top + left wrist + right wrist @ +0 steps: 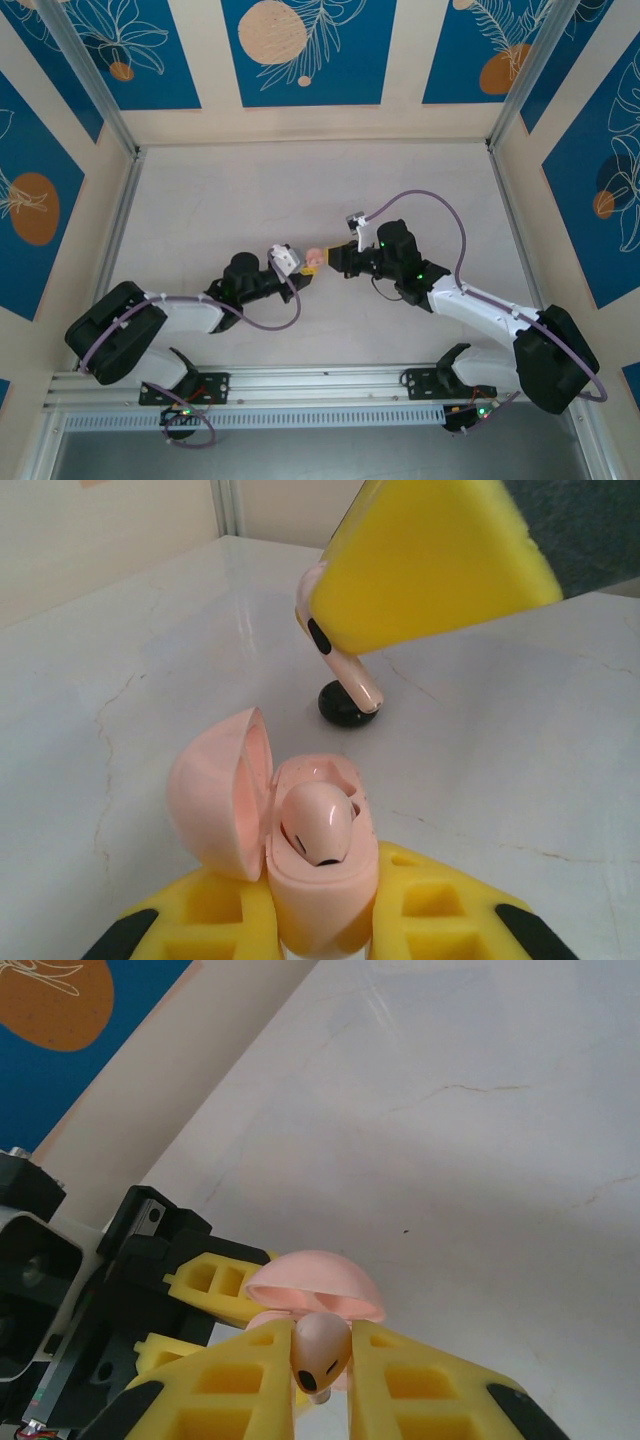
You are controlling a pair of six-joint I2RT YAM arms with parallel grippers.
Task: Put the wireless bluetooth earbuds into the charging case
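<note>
My left gripper [323, 885] is shut on the open pale pink charging case [320, 865], whose lid [215, 790] is swung out to the left. One pink earbud [318, 823] sits in the case's near socket; the socket beside it is bare. My right gripper [322, 1348] is shut on a second pink earbud [322, 1355], which hangs just in front of the case lid [315, 1282]. In the left wrist view that earbud [345, 670] pokes stem-down from under the right gripper's yellow finger [430, 560], above and beyond the case. Both grippers [297, 263] [333, 262] meet at the table's middle.
A small black rounded thing [348, 702] lies on the white table [250, 200] just beyond the case, below the hanging earbud. Aluminium posts [120, 215] and patterned walls fence the table on three sides.
</note>
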